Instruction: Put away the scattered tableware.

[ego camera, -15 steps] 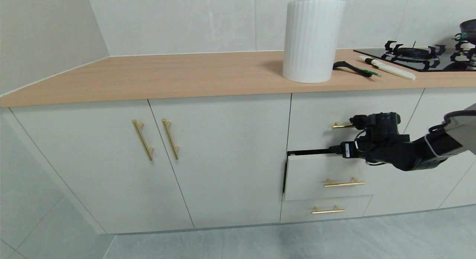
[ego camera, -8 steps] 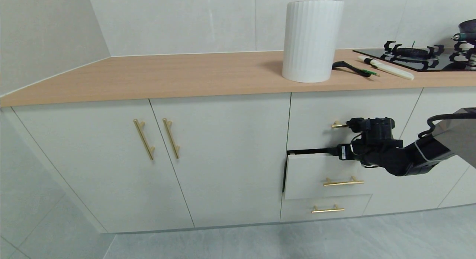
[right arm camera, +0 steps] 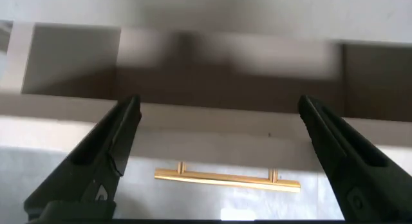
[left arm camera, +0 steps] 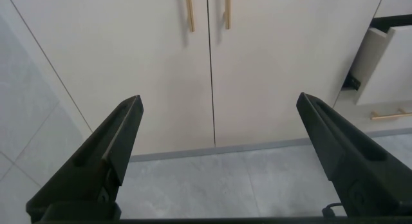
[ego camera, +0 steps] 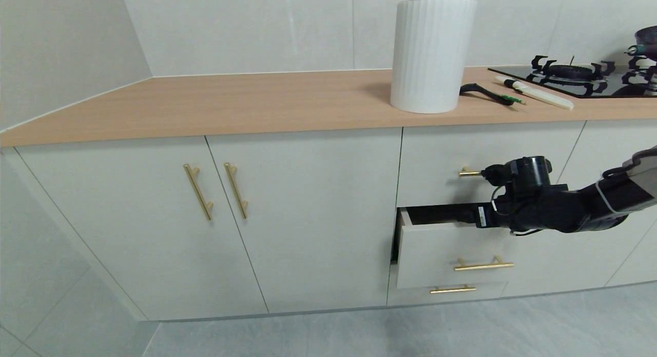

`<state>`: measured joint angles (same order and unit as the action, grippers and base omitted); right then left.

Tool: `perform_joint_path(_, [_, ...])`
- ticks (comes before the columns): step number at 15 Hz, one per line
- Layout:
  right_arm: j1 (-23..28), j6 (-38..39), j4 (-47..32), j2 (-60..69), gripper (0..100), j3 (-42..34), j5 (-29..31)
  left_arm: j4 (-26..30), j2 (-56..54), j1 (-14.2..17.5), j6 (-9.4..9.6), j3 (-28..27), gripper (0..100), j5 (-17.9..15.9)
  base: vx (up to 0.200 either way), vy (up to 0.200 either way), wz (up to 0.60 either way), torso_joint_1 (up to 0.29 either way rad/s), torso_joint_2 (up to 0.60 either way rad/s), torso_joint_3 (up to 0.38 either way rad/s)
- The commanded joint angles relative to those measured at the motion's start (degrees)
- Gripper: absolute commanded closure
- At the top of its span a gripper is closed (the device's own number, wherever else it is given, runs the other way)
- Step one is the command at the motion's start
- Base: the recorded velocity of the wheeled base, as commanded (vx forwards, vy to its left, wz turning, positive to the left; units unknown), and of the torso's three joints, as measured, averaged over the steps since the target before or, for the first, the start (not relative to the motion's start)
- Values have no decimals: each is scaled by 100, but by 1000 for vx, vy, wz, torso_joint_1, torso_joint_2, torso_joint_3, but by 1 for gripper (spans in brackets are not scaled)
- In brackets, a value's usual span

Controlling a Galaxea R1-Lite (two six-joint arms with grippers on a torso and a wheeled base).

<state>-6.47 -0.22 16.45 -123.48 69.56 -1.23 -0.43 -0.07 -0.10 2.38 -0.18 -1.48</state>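
Observation:
The middle drawer (ego camera: 441, 244) of the right-hand cabinet stands partly pulled out, with a dark gap above its front. My right gripper (ego camera: 464, 217) reaches into that gap at the drawer's top edge. In the right wrist view the right gripper (right arm camera: 219, 114) is open, straddling the drawer front (right arm camera: 212, 143) above its gold handle (right arm camera: 226, 179). On the counter lie a black-handled utensil (ego camera: 486, 94) and a white knife (ego camera: 536, 94). My left gripper (left arm camera: 219, 114) hangs open and holds nothing, facing the cabinet doors with the drawer (left arm camera: 386, 63) off to one side.
A tall white ribbed cylinder (ego camera: 431, 54) stands on the wooden counter (ego camera: 231, 103) beside the utensils. A gas hob (ego camera: 575, 75) sits at the far right. Two cabinet doors with gold handles (ego camera: 215, 192) are shut. Grey floor lies below.
The middle drawer has slid farther out, its front now lower and nearer, with a wider dark gap. My right gripper has drawn back with it.

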Motion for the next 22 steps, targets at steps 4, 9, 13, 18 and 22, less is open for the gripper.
perform_joint_path(4, [-12,-40,-687,729,0,-434,9,-1,7,1,0,1,0,-2,0,0,0,0,0,0])
perform_joint_path(9, [-3,-171,-678,1168,0,-1401,9,-1,7,1,0,1,0,-2,0,0,0,0,0,0])
perform_joint_path(13, [-3,-189,-678,1643,0,-2078,9,-1,7,1,0,1,0,-2,0,0,0,0,0,0])
perform_joint_path(18, [-3,-189,-678,2715,0,-3124,9,-1,7,1,0,1,0,-2,0,0,0,0,0,0])
perform_joint_path(22, [-12,-242,-687,3278,0,-3757,9,-1,7,1,0,1,0,-2,0,0,0,0,0,0])
